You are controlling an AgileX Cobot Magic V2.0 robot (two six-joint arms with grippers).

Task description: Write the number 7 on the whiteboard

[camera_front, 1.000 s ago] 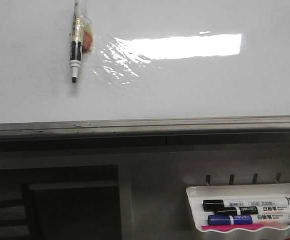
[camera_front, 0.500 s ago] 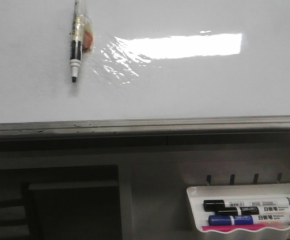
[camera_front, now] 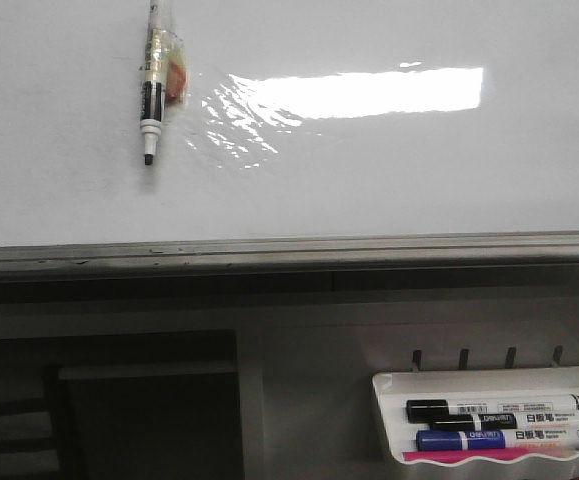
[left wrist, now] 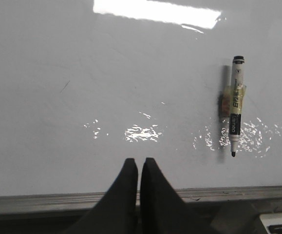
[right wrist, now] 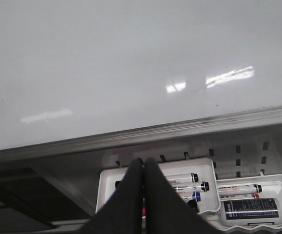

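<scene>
While the whiteboard (camera_front: 369, 180) fills the upper part of the front view, no drawn 7 can be made out on it. Toward its left, a marker (camera_front: 152, 95) sits against the surface, tip downward, with tape around its barrel. Glare and a wrinkled film patch (camera_front: 234, 125) lie just right of it. The left gripper (left wrist: 139, 168) has its fingers pressed together, holding nothing, near the board's grey bottom edge (left wrist: 82, 201). The right gripper (right wrist: 143, 168), likewise closed and empty, hangs over a white tray (right wrist: 206, 168) of markers.

The left tool (left wrist: 139, 168) is hanging with its jaws pressed together before the whiteboard (left wrist: 106, 87), where a taped marker (left wrist: 235, 105) is sitting tip-down.
</scene>
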